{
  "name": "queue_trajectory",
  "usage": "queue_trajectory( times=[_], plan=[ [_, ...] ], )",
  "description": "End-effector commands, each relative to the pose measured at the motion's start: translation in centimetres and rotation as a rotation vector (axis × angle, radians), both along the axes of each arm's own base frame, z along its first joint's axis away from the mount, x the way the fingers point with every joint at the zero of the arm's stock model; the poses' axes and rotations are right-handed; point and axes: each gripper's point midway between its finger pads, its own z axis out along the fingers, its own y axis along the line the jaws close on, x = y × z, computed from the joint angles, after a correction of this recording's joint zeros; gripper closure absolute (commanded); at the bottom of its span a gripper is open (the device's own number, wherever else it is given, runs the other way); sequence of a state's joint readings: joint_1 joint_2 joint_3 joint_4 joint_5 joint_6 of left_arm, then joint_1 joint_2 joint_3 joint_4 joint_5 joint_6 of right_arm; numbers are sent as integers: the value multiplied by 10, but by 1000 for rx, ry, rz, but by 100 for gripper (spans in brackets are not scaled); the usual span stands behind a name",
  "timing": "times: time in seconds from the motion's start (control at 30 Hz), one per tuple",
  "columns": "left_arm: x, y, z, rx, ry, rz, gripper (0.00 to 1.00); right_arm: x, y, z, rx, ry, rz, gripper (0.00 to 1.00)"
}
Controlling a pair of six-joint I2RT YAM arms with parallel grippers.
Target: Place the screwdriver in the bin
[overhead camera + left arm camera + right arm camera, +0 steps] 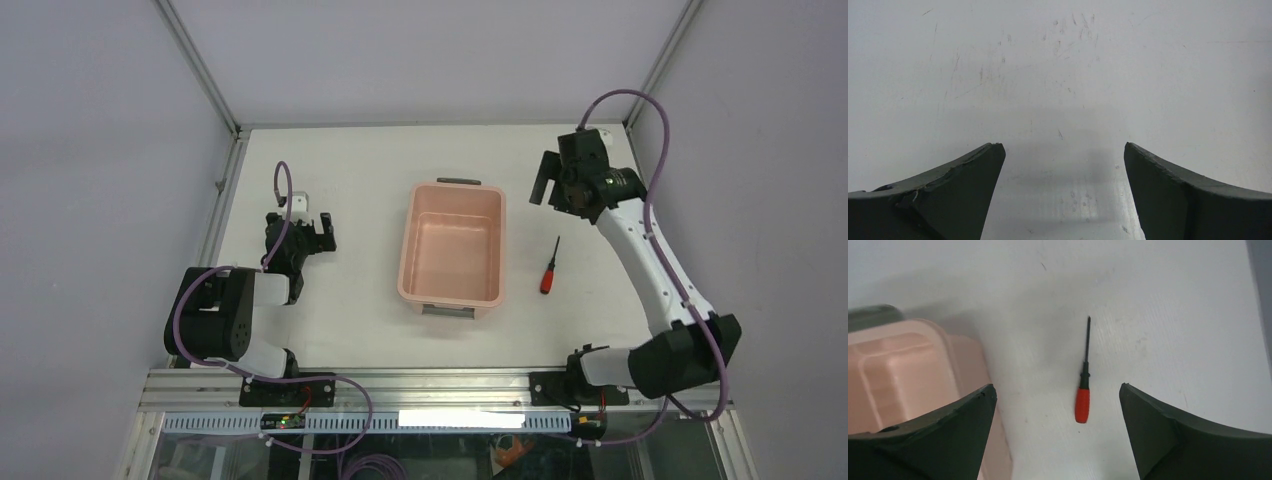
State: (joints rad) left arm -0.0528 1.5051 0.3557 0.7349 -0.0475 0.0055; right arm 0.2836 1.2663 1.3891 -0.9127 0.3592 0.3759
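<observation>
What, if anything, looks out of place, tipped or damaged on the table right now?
Nothing serious. The bin sits upright and empty; the screwdriver lies flat on the table to its right, not touching it. The left wrist view shows only fine scratches on the table and a slightly ragged edge on one finger.

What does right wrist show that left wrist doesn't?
Right wrist only: the screwdriver lying flat on the table, apart from the bin, whose corner sits at left. Left wrist only: scratch marks on the surface, no task objects. Both: the white table, and each camera's own tool open and empty, right tool and left tool.
</observation>
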Motion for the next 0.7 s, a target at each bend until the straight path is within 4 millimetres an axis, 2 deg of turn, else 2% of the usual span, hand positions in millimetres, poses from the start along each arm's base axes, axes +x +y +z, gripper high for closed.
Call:
queue_trajectory(
  times=[0.0, 0.1, 0.13, 0.2, 0.33, 0.43, 0.53, 0.67],
  plan=[
    [16, -5, 26, -24, -99, -1, 1, -23, -17, -59, 30, 236, -43, 5],
    [16, -5, 26, -24, -100, 0, 1, -17, -13, -101, 102, 312, -45, 9],
    [16, -5, 26, -24, -99, 0, 1, -19, -13, -122, 109, 367, -49, 11],
    [16, -5, 26, -24, -99, -2, 1, -24, -10, -150, 127, 441, -40, 14],
    [16, -5, 26, -24, -99, -1, 1, -37, -9, -196, 137, 552, -47, 18],
    [16, -5, 26, -23, -98, -1, 1, -46, -11, -219, 137, 596, -62, 21],
    [16, -5, 26, -24, -100, -1, 1, -49, -9, -233, 158, 615, -55, 27],
    [16, -5, 26, -24, -98, -1, 1, -46, -12, -240, 153, 620, -46, 49]
  ],
)
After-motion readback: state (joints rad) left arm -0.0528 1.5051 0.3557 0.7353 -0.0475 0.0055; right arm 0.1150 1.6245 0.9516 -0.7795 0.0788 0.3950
